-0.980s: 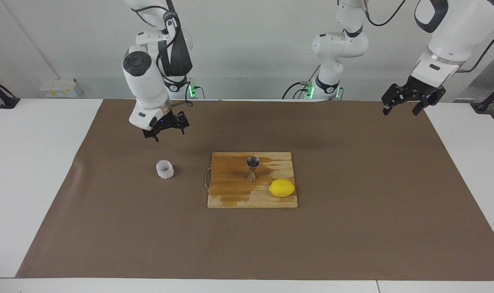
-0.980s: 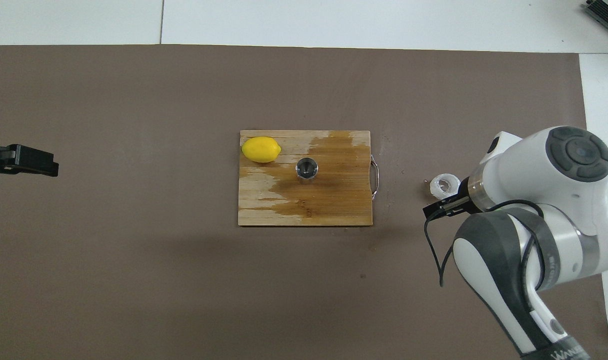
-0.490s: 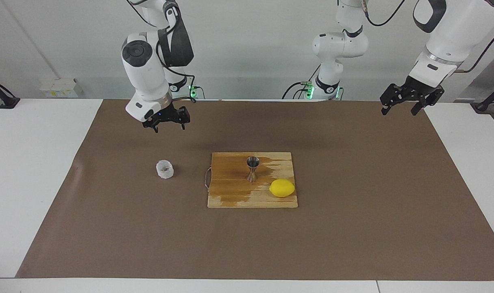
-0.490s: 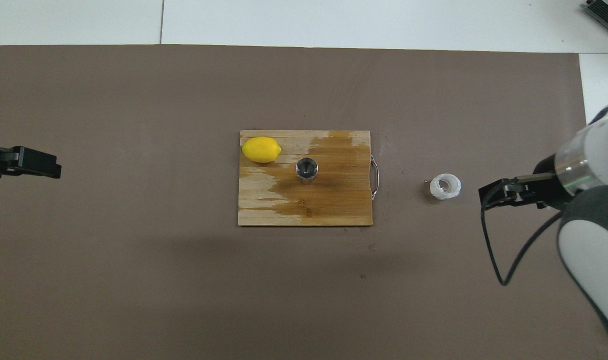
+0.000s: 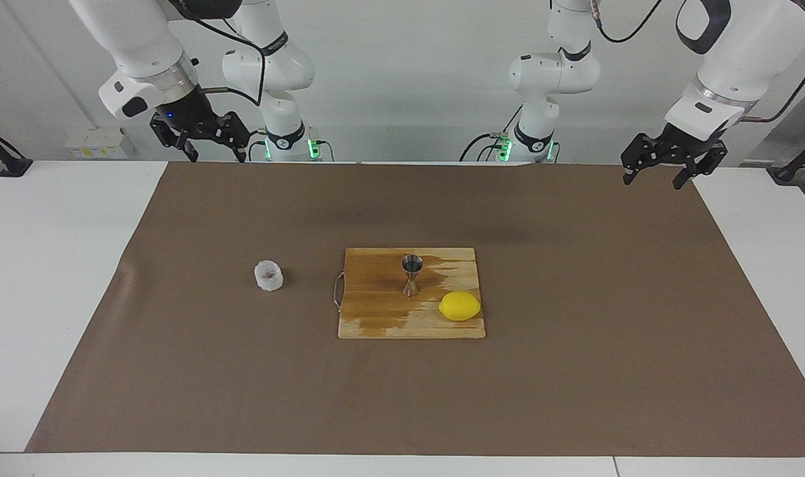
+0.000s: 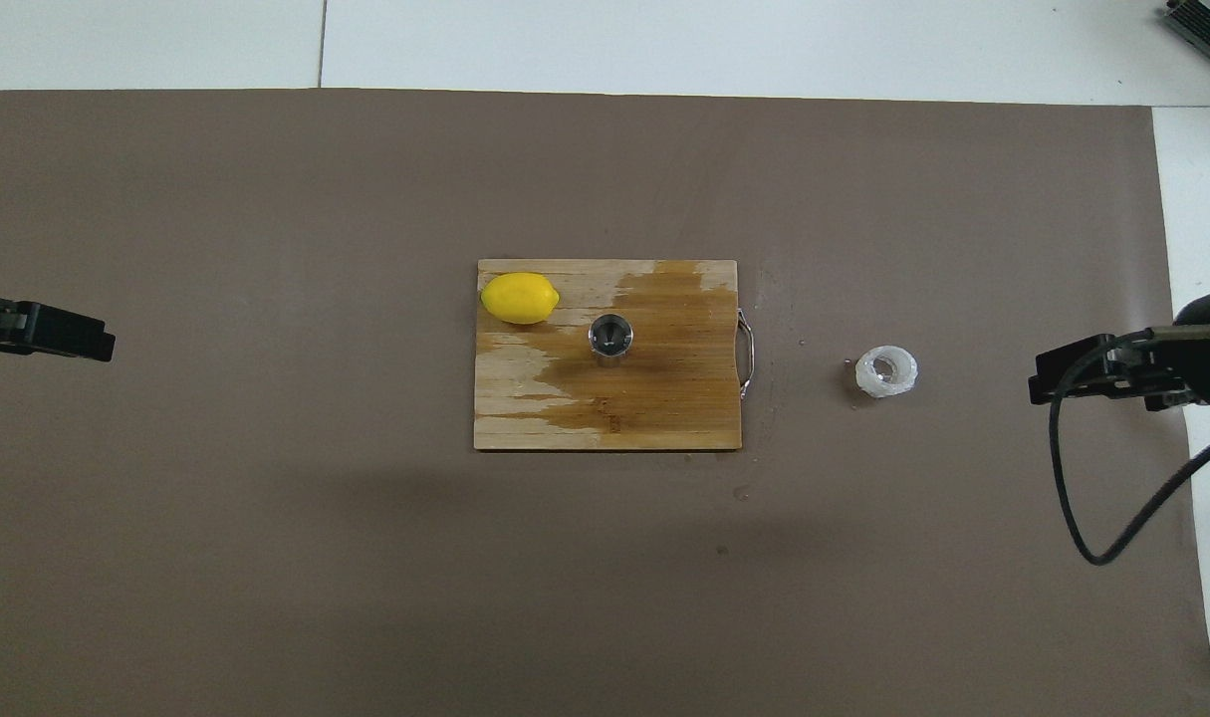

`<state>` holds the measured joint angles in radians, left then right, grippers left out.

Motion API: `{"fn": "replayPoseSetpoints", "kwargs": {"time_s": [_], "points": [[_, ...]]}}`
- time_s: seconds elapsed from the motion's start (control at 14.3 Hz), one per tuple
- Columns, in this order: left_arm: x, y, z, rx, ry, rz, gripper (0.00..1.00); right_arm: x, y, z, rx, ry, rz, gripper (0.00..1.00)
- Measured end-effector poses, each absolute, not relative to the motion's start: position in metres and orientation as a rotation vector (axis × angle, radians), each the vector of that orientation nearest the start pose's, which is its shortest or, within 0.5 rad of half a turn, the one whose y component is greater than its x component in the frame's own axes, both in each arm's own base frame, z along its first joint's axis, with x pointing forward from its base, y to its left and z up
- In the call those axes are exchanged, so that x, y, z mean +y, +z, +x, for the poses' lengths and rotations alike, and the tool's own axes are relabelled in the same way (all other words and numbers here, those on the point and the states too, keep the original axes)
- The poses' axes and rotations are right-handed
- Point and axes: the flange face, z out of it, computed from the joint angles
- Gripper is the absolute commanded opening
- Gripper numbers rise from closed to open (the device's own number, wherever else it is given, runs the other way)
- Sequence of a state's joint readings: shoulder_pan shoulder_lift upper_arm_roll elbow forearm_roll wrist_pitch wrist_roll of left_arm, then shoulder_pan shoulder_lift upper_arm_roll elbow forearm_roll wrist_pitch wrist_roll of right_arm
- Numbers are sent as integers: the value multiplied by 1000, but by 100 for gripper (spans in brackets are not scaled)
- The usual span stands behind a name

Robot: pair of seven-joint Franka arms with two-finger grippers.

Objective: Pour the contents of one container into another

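- The brown mat [image 5: 574, 371] covers most of the table, and everything in play sits on it.
- The right arm has swung up and away in the last second: its right gripper [image 5: 200, 136], which hung well above the mat near the plastic cup, is now raised high over the mat at its own end of the table, fingers spread and holding nothing.
- The left gripper [image 5: 664, 162] waits over the mat's edge at the left arm's end, fingers likewise spread and empty; it has barely shifted.
- The wooden board [image 5: 375, 311] lies mid-mat, dark with a wet-looking stain across much of it.
- The lemon [image 5: 460, 306] rests on the board's corner.
- The plastic cup [image 5: 268, 275] stands upright on the mat, toward the right arm's end, well apart from the board.
- The jigger [image 5: 412, 274] stands upright on the board.
- Judgement: with the cup set down, both grippers withdrawn and the board wet, the pour looks finished, perhaps with some spill.
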<state>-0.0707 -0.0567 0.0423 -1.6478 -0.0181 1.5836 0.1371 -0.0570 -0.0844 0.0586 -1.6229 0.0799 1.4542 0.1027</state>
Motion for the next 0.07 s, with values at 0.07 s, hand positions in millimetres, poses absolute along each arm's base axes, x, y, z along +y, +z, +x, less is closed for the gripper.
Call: {"fn": "replayPoseSetpoints", "kwargs": {"time_s": [0.07], "points": [[-17, 620, 537, 261, 11, -3152, 100, 8, 638, 515, 155, 130, -3064, 100]]}}
